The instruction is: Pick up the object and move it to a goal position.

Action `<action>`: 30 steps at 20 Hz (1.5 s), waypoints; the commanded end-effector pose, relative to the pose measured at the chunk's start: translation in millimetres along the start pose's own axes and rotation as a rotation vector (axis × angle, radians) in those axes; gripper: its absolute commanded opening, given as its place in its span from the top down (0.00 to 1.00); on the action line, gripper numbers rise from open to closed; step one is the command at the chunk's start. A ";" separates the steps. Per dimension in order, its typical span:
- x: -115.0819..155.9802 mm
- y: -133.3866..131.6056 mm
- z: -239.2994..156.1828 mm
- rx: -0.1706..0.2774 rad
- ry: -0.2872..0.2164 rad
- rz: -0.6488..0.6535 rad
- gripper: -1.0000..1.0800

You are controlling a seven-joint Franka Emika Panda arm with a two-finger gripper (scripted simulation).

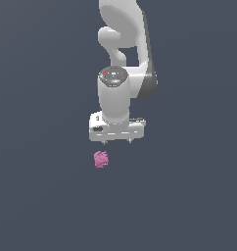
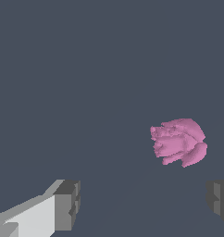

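The object [image 1: 101, 159] is a small pink-magenta lump with a jagged outline, lying on the dark grey floor just in front of the white arm. It also shows large in the wrist view [image 2: 178, 141]. My gripper [image 1: 117, 141] hangs above and slightly to the exterior view's right of it, not touching. In the wrist view the gripper [image 2: 144, 203] is open, its two grey fingertips [image 2: 67, 203] wide apart with nothing between them. The object lies beyond the gap, nearer one fingertip.
The white Panda arm [image 1: 125, 54] rises behind the gripper. Around it lies only a plain dark grey surface [image 1: 42, 196].
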State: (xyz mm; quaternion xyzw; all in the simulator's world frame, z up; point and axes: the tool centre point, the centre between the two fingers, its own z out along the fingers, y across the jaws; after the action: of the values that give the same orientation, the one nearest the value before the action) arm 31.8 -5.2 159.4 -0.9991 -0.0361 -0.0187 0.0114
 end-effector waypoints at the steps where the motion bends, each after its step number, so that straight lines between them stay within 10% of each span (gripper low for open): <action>1: 3.8 15.8 13.0 -0.005 -0.008 -0.037 0.04; 13: 11.6 72.3 61.3 -0.017 -0.036 -0.173 0.04; 30: 9.2 80.0 102.5 -0.018 -0.040 -0.189 0.04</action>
State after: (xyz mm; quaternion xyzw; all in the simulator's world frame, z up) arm 51.1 -81.7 64.4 -0.9915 -0.1300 -0.0004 0.0000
